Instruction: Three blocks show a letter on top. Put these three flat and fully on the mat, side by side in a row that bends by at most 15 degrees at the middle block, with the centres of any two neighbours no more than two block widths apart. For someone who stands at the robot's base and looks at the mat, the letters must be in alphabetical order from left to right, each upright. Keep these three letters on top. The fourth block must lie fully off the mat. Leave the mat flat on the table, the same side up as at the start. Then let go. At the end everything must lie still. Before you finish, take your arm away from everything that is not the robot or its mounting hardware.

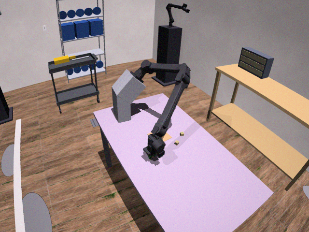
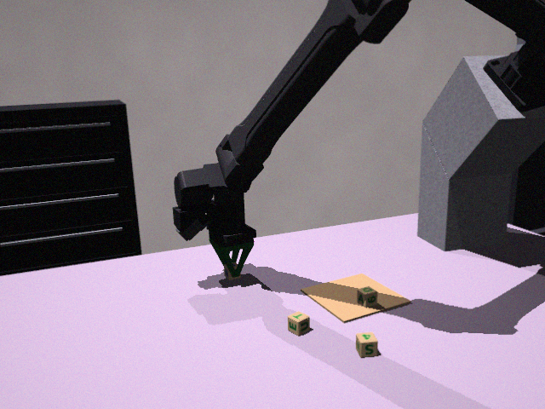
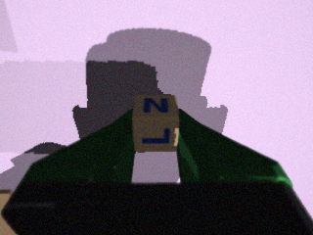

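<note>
My gripper (image 3: 156,117) is down at the table, left of the mat in the exterior view (image 2: 232,272). Its green fingers press both sides of a tan block with blue marks N and L (image 3: 156,123), which rests on the table. The tan mat (image 2: 355,296) lies flat with one block with green marks (image 2: 367,296) on it, in the arm's shadow. Two more blocks with green marks lie off the mat on the table: one near the mat's front corner (image 2: 299,323), one further front showing 4 on top and S on a side (image 2: 366,344).
A grey angled housing (image 2: 466,175) stands at the arm's base end of the table. The arm's long link (image 2: 286,100) slants over the mat. A wooden shelf table (image 1: 261,99) stands beside the purple table.
</note>
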Motion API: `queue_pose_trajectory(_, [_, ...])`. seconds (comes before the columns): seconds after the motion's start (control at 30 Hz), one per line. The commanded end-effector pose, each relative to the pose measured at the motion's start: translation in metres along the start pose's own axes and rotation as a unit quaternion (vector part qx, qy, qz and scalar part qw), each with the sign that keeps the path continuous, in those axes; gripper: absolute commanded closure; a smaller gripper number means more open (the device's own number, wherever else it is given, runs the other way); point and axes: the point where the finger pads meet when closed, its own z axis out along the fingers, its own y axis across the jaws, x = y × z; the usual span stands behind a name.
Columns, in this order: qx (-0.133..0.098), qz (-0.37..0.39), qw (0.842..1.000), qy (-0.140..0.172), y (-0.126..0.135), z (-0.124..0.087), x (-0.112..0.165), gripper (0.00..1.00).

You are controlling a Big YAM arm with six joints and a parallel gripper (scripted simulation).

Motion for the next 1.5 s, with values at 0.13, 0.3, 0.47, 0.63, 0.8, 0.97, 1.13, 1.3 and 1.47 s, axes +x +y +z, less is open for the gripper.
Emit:
queue_pose_trajectory(0.13, [0.000, -0.006, 1.000, 0.000, 0.001, 0.010, -0.002, 0.79])
queue_pose_trajectory(0.3, [0.000, -0.006, 1.000, 0.000, 0.001, 0.010, -0.002, 0.79])
queue_pose_trajectory(0.47, [0.000, -0.006, 1.000, 0.000, 0.001, 0.010, -0.002, 0.79])
queue_pose_trajectory(0.63, [0.000, -0.006, 1.000, 0.000, 0.001, 0.010, -0.002, 0.79])
queue_pose_trajectory(0.8, [0.000, -0.006, 1.000, 0.000, 0.001, 0.010, -0.002, 0.79])
queue_pose_trajectory(0.97, [0.000, -0.006, 1.000, 0.000, 0.001, 0.010, -0.002, 0.79])
queue_pose_trajectory(1.13, [0.000, 0.004, 1.000, 0.007, -0.006, 0.001, 0.009, 0.79])
queue_pose_trajectory(1.3, [0.003, 0.001, 1.000, -0.015, -0.006, -0.046, -0.011, 0.79])
queue_pose_trajectory(1.47, [0.003, 0.001, 1.000, -0.016, -0.005, -0.076, -0.010, 0.79])
